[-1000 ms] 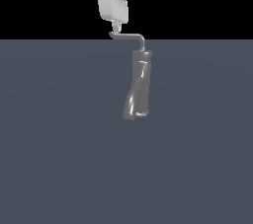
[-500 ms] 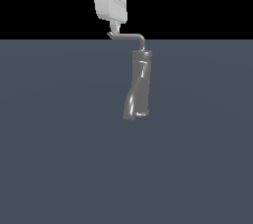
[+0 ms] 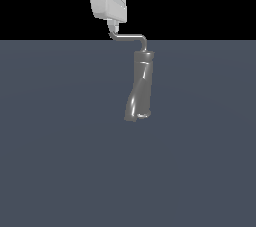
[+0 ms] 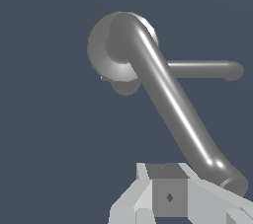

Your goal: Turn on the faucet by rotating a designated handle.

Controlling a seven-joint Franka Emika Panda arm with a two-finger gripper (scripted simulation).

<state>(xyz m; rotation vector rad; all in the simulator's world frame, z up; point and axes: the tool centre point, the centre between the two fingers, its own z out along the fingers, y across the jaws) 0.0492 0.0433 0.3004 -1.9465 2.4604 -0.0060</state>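
The faucet is a glossy grey upright cylinder with a twisted spout at its base, standing on a dark grey surface. The handle, a thin L-shaped rod, runs from the faucet's top toward the exterior view's left and ends in a small upturned tip. My white gripper hangs straight above that tip, fingers close together and down at it. In the wrist view the handle stretches from the round faucet top to right beside my gripper. The tip lies next to the fingers, not between them.
A dark grey floor spreads all around the faucet. In the wrist view, a second, thinner rod with a rounded end sticks out sideways below the handle.
The gripper has edged slightly toward the exterior view's left above the handle tip. The faucet body looks unmoved, but the handle has turned slightly.
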